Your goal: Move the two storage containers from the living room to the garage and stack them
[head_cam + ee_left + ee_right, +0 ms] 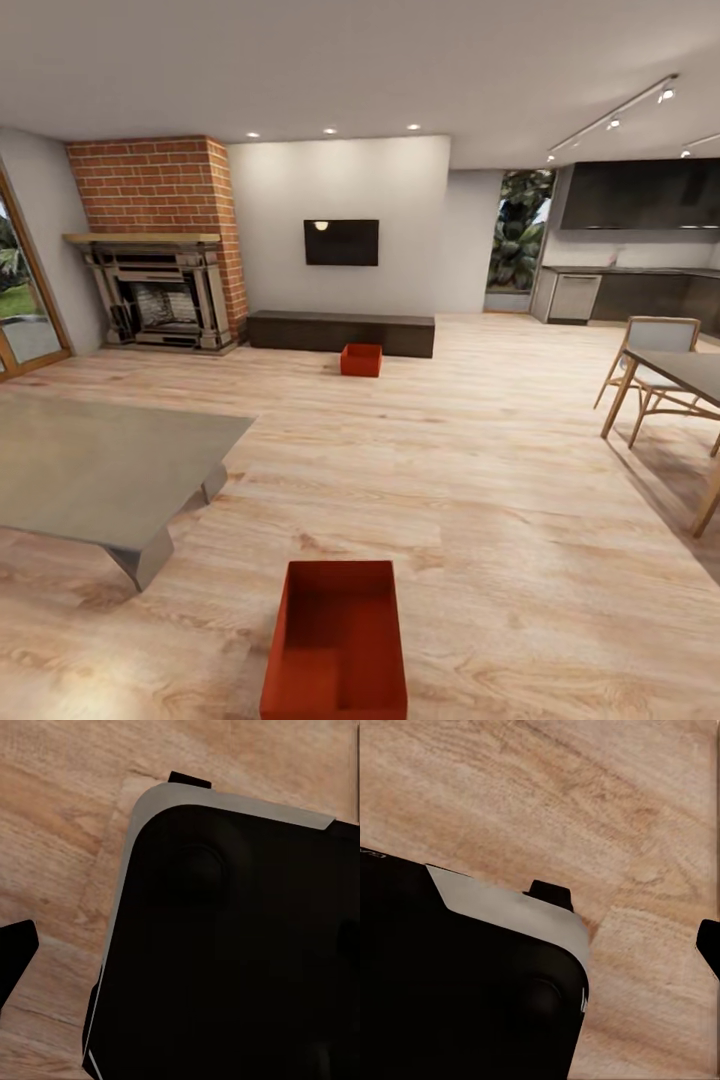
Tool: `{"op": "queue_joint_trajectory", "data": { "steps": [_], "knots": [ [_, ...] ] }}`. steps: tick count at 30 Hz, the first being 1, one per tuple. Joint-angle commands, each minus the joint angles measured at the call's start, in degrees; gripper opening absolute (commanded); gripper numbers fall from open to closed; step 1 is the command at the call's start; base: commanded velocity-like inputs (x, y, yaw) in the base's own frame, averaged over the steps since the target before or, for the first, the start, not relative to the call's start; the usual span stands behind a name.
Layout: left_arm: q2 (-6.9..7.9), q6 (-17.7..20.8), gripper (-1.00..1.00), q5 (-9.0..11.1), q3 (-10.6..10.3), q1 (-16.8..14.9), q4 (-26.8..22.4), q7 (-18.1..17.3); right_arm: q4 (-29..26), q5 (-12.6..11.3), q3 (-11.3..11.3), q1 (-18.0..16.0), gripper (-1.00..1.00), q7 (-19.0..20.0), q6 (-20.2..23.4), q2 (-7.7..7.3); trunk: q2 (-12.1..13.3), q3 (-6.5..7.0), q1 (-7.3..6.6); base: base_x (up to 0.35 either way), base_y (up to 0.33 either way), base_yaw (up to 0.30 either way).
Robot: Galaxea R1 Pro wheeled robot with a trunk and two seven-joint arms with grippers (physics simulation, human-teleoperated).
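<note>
Since both orange-red storage containers sit on the living room's wood-plank floor, one near, one far by the low bench, neither is lifted yet. Whether either claw is apart or together, I cannot tell.

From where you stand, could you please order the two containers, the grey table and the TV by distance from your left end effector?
1. Near container, just ahead.
2. Grey table, left.
3. Far container, by the bench.
4. TV, back wall.

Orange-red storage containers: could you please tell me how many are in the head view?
2. The near container sits on the wood floor close to the camera; the far container sits before the dark bench.
</note>
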Motion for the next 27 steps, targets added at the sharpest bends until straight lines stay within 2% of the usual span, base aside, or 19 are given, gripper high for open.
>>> {"op": "queue_joint_trajectory", "data": {
  "steps": [1,20,27],
  "knots": [
    [0.0,-0.1,1.0,0.2,0.0,0.0,-0.1,0.0,0.2,0.2,0.2,-0.1,1.0,-0.3,-0.3,0.03,0.0,-0.05,0.03,0.293,0.0,0.0],
    [0.0,-0.1,1.0,0.2,0.0,0.0,-0.1,0.0,0.2,0.3,0.2,-0.1,1.0,-0.3,-0.3,0.0,0.0,-0.05,0.03,0.284,0.0,0.0],
    [-0.01,-0.2,1.0,0.2,0.0,0.0,-0.1,0.0,0.2,0.3,0.1,-0.1,1.0,-0.7,-0.3,0.31,0.0,-0.05,0.03,0.074,0.0,0.001]
  ]
}}
